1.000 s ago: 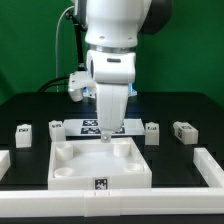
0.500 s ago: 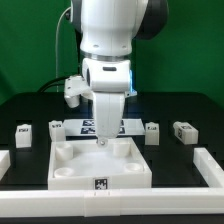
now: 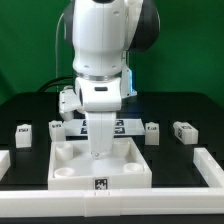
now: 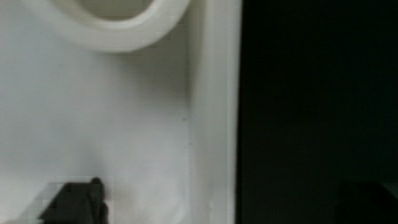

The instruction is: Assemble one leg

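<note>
Over white panel (image 3: 70,172), claw (image 3: 98,154) spread open; leg (image 3: 152,131) apart, exterior view's right.

Four small white tagged legs (image 3: 152,131), lying loose, two toward each side

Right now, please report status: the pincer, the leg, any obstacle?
Pincer open, low over the white panel's edge, holding nothing. Legs loose on the table, none grasped. Nothing blocks them.
</note>
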Controlling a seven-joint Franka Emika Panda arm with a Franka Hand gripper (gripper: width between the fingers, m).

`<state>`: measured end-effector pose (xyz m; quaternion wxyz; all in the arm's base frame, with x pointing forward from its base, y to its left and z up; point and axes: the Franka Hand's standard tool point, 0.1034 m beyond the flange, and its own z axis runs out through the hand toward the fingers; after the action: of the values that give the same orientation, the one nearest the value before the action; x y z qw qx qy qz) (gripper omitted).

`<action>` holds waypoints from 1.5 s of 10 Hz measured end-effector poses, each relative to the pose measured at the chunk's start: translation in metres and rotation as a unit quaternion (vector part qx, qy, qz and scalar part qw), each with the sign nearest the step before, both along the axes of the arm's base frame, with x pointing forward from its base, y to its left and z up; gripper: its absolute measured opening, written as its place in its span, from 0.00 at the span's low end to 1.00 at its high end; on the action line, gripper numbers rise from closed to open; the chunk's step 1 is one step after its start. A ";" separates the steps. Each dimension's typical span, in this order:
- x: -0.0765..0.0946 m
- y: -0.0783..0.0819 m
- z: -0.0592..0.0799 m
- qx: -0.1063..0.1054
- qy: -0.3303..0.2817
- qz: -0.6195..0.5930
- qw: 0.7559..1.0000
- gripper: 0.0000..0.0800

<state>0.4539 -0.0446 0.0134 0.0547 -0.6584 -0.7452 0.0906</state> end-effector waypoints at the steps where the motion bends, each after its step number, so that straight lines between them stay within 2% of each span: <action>1: 0.000 0.000 0.000 0.000 0.000 0.000 1.000 0.81; 2: 0.001 0.001 0.001 -0.001 -0.001 -0.004 1.000 0.81; 3: 0.004 0.005 0.003 -0.003 -0.004 -0.007 1.000 0.70; 4: 0.003 0.004 0.003 -0.003 -0.003 -0.006 1.000 0.70; 5: 0.003 0.004 0.002 -0.003 -0.003 -0.006 1.000 0.45; 6: 0.003 0.004 0.002 -0.003 -0.003 -0.006 1.000 0.27; 7: 0.003 0.004 0.002 -0.003 -0.003 -0.006 1.000 0.27; 8: 0.004 0.004 0.003 -0.002 -0.004 -0.006 1.000 0.08; 15: 0.004 0.004 0.003 -0.002 -0.005 -0.006 1.000 0.08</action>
<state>0.4577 -0.0408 0.0164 0.0502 -0.6635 -0.7412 0.0889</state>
